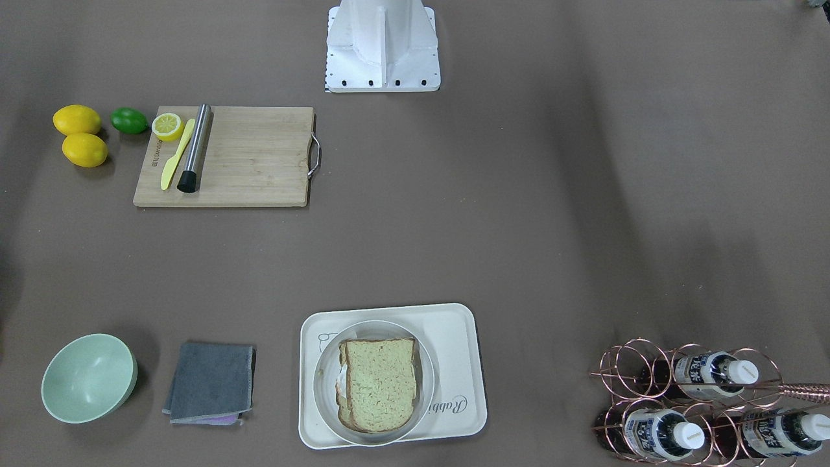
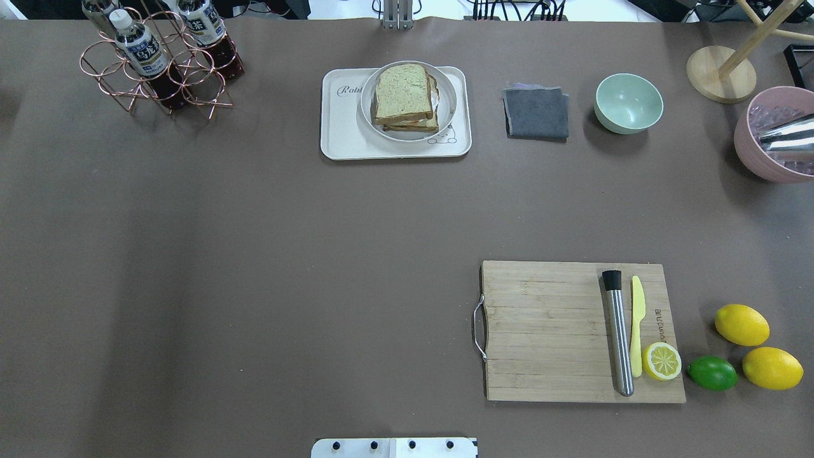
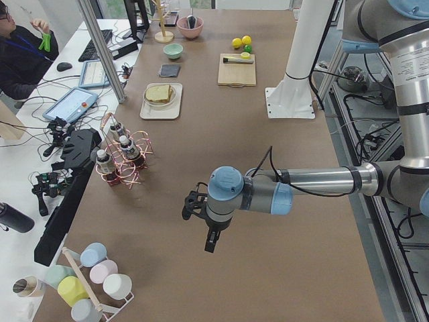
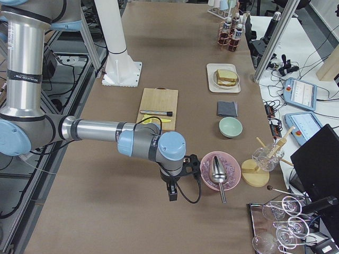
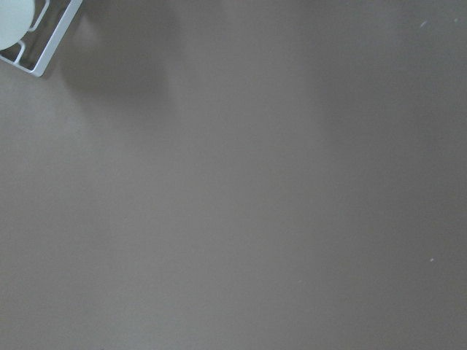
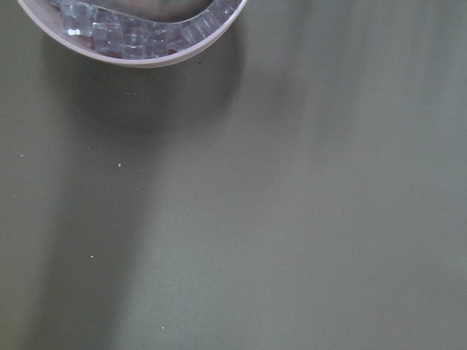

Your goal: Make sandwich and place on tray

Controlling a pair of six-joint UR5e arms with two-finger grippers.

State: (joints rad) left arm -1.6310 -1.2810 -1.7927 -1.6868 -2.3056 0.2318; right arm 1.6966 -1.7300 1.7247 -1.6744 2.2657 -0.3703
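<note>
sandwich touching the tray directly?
Apart. In the overhead view the sandwich lies inside a round white plate, whose rim rings it on all sides; only the plate rests on the tray.

**Even ceiling light, soft shadows, flat wrist views**

Diffuse light from above falls evenly on the brown table (image 2: 254, 254) — broad, faint bands of shade run across it in both top views. Thin, soft-edged shadows hug the green bowl (image 2: 628, 103) and the tray (image 2: 340, 127). The metal scoop (image 2: 785, 137) glares white. The fixed views are crisp. Both wrist views are dull and almost featureless, with a blurred dark patch beneath the pink bowl (image 6: 146, 60).
</note>
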